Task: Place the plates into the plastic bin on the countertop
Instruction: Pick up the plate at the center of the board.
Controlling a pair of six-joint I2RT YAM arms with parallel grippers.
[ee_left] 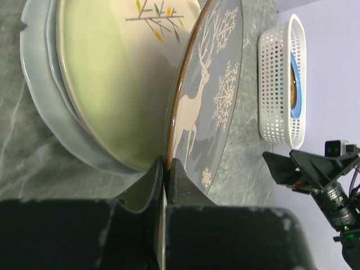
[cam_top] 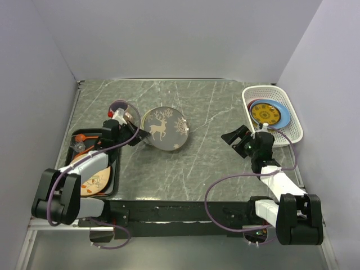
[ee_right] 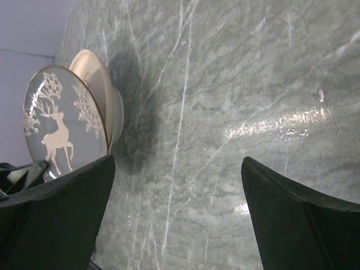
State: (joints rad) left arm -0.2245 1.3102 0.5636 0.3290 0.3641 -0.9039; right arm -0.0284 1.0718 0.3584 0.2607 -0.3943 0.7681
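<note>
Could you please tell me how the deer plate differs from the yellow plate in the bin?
The deer plate is grey with a pale reindeer and snowflakes; the yellow plate bears a dark round pattern. The deer plate is pinched at its rim by the left gripper; no gripper touches the yellow plate. The deer plate is outside the bin; the yellow plate lies in it, on a blue plate. Both are round.

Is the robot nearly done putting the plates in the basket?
Not yet. Done: a blue plate and a yellow-patterned plate lie in the white bin. In hand: the left gripper pinches the reindeer plate by its rim. Still to go: a beige plate and a white plate behind it; the right gripper is open.
</note>
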